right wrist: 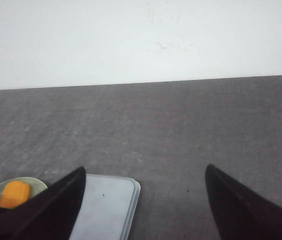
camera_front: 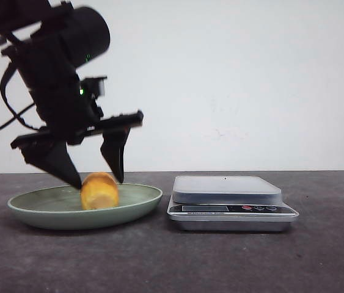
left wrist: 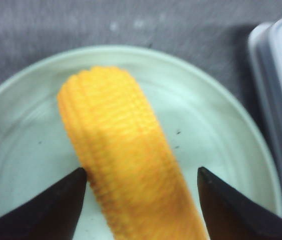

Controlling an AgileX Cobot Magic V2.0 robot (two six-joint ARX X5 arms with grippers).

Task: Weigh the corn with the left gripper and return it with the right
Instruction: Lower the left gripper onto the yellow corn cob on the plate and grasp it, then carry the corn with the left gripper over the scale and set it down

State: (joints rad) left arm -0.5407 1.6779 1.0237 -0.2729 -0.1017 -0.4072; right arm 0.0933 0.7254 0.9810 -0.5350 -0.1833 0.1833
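Note:
The yellow-orange corn (camera_front: 99, 191) lies on a pale green plate (camera_front: 141, 196) at the left. My left gripper (camera_front: 100, 180) is open and hangs just over the corn, one pointed finger on each side of it. In the left wrist view the corn (left wrist: 125, 150) runs between the two fingertips (left wrist: 70, 192); one tip is at its edge, the other stands apart. My right gripper (right wrist: 145, 172) is open and empty above the table, out of the front view. From it I see the corn (right wrist: 13, 194) far off on the plate (right wrist: 36, 183).
A silver kitchen scale (camera_front: 231, 202) stands right of the plate, its flat platform (camera_front: 225, 187) bare. It also shows in the right wrist view (right wrist: 103, 207) and at the edge of the left wrist view (left wrist: 281, 105). A dark grey table (camera_front: 220, 262) and a white wall lie beyond.

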